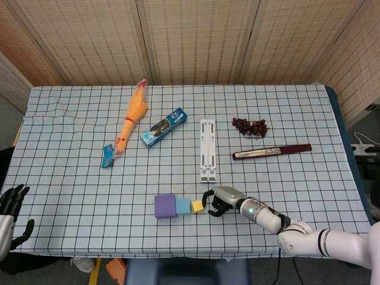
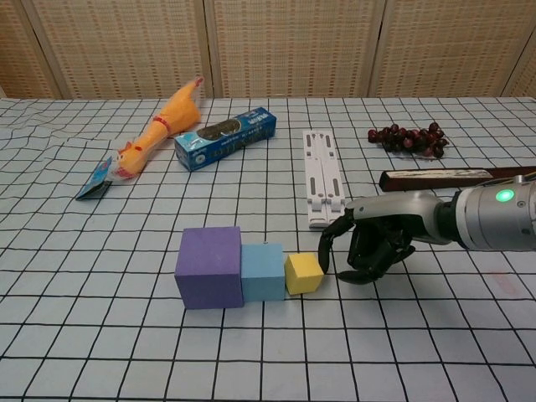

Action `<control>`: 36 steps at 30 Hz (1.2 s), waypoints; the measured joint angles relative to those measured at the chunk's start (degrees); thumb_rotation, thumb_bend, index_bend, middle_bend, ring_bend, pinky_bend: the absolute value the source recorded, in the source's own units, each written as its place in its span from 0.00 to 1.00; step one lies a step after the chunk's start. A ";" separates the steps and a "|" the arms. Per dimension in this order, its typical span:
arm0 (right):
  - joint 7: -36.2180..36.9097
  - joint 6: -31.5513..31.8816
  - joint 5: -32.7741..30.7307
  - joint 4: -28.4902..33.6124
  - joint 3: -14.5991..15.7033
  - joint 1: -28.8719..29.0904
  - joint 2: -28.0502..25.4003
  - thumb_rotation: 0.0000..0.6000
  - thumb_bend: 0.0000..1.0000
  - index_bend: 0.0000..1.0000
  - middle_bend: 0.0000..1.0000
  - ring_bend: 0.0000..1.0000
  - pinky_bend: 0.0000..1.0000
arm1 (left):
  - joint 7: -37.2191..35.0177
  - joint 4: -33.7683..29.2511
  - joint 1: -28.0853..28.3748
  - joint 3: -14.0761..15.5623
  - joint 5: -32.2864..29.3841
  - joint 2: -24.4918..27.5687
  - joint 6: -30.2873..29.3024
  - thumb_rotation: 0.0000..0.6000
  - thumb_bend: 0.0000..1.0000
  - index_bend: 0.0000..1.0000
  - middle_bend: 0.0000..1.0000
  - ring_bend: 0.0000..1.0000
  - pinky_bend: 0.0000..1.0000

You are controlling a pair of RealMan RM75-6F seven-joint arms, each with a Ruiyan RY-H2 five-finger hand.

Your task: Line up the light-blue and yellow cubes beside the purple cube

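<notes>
The right robot hand sits low over the tabletop with its fingers curled inward and nothing held; a fingertip is at, or just beside, the right face of the yellow cube, and actual contact cannot be made out. The left robot hand hangs off the tabletop's near left edge, fingers spread and empty.

The yellow cube touches the light-blue cube, which touches the purple cube, so the 3 already form a row. The step in hand looks like a final nudge. To do it well, push gently and straight along the row, low on the yellow cube's face so it slides rather than tips, and stop before the purple cube shifts. Then draw away sideways without hooking the small cube.
</notes>
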State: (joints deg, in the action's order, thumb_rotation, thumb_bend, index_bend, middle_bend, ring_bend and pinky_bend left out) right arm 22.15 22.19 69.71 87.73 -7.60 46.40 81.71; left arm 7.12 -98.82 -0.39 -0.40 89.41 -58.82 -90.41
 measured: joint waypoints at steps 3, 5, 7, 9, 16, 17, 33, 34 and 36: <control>0.66 0.10 0.80 -0.01 -0.08 -0.16 0.00 1.00 0.33 0.44 0.93 1.00 1.00 | 0.04 0.02 0.00 0.03 0.02 -0.01 0.01 1.00 0.45 0.00 0.00 0.04 0.32; 1.08 0.18 1.32 -0.05 -0.11 -0.25 -0.01 1.00 0.33 0.44 0.93 1.00 1.00 | 0.10 -0.02 0.02 0.03 0.01 0.00 0.05 1.00 0.45 0.00 0.00 0.03 0.32; 1.28 0.41 1.88 -0.16 -0.07 -0.34 -0.04 1.00 0.33 0.44 0.93 1.00 1.00 | 0.15 -0.06 0.00 0.04 0.01 0.01 0.04 1.00 0.45 0.00 0.00 0.04 0.32; 1.42 0.69 2.34 -0.27 0.06 -0.42 -0.08 1.00 0.33 0.44 0.93 1.00 1.00 | 0.13 -0.05 -0.02 0.08 0.05 0.01 0.03 1.00 0.45 0.00 0.00 0.03 0.32; 2.12 0.78 2.86 -0.52 0.33 -0.33 0.08 1.00 0.33 0.44 0.93 1.00 1.00 | 0.25 -0.10 0.00 0.10 0.10 0.01 0.04 1.00 0.45 0.00 0.00 0.03 0.32; 2.21 0.74 2.89 -0.60 0.35 -0.28 0.16 1.00 0.33 0.44 0.93 1.00 1.00 | 0.26 -0.09 0.01 0.09 0.09 0.00 0.05 1.00 0.45 0.00 0.00 0.03 0.32; 4.39 1.05 4.74 -1.29 0.59 -0.15 0.95 1.00 0.33 0.43 0.93 1.00 1.00 | 0.00 -0.01 0.02 0.18 0.23 0.09 0.08 1.00 0.44 0.00 0.00 0.03 0.32; 4.42 1.11 5.00 -1.23 0.70 -0.19 0.75 1.00 0.33 0.43 0.93 1.00 1.00 | -0.01 -0.01 0.02 0.19 0.24 0.11 0.08 1.00 0.45 0.00 0.00 0.03 0.32; 4.37 1.39 5.56 -0.93 1.04 -0.35 0.07 1.00 0.33 0.42 0.93 1.00 1.00 | 0.00 0.02 0.06 0.21 0.28 0.10 0.16 1.00 0.45 0.00 0.00 0.03 0.32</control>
State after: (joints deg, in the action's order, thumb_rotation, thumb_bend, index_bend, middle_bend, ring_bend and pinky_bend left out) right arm 26.52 23.58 75.27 86.80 -6.56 46.04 81.78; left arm 7.11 -98.79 -0.33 -0.19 89.69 -58.72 -90.24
